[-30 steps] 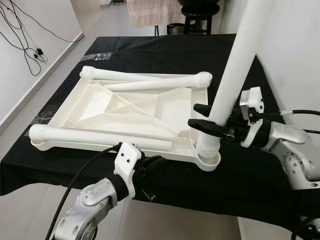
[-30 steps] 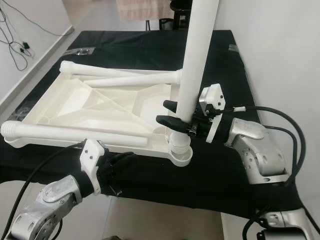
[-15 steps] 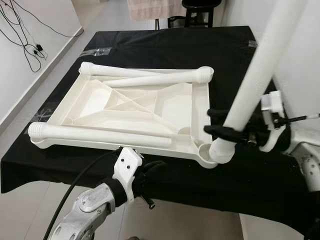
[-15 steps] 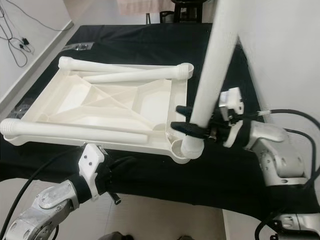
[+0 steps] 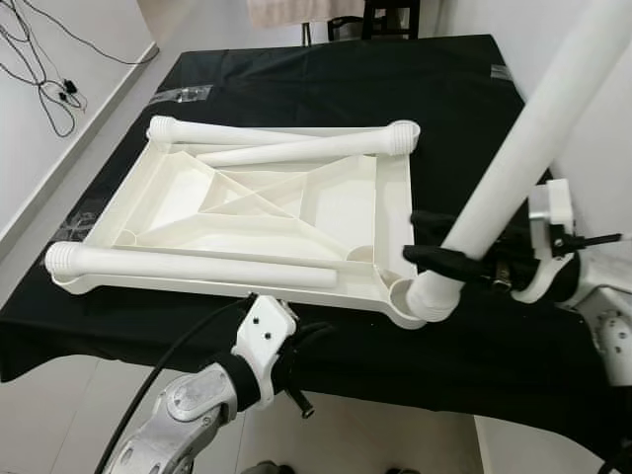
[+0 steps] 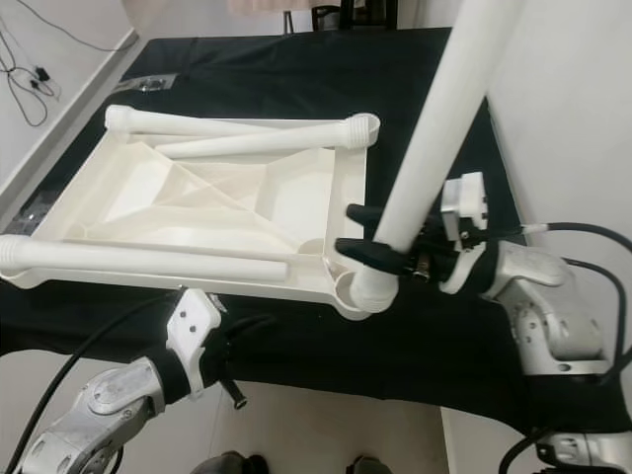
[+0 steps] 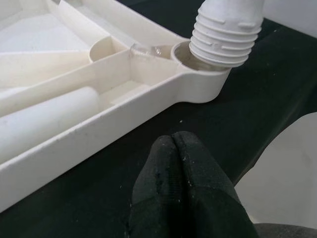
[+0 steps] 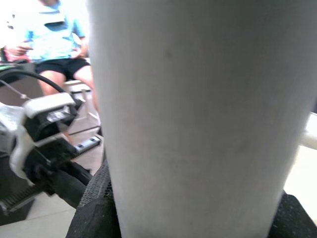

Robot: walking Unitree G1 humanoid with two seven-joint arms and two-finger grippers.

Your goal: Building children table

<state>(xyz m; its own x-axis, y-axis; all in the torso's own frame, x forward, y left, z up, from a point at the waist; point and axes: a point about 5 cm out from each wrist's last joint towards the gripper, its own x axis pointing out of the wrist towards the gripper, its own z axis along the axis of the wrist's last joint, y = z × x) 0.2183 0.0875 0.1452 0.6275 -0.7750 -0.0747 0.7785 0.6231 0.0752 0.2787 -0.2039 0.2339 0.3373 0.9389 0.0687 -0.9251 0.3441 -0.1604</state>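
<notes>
A white plastic tabletop (image 5: 247,212) lies upside down on a table covered in black cloth (image 5: 326,79). One loose white leg (image 5: 188,267) rests along its near edge and two more legs (image 5: 296,148) lie at its far edge. My right gripper (image 5: 413,237) is shut on a fourth leg (image 5: 513,168), which leans to the right. That leg's threaded end (image 7: 225,29) sits tilted at the near right corner socket (image 7: 198,62). My left gripper (image 7: 173,144) is shut on nothing and hovers at the cloth's near edge, just short of the tabletop.
A white wall (image 5: 602,138) stands close on the right. A person (image 8: 54,44) sits behind, and shoes (image 6: 227,462) show on the floor below the near edge. A stool (image 5: 390,15) stands beyond the far end. Cables (image 5: 39,69) hang on the left wall.
The held leg stood upright in the corner socket; now it leans right with its threaded end tipped at the socket. The right gripper moved right with it. The camera shifted slightly.
</notes>
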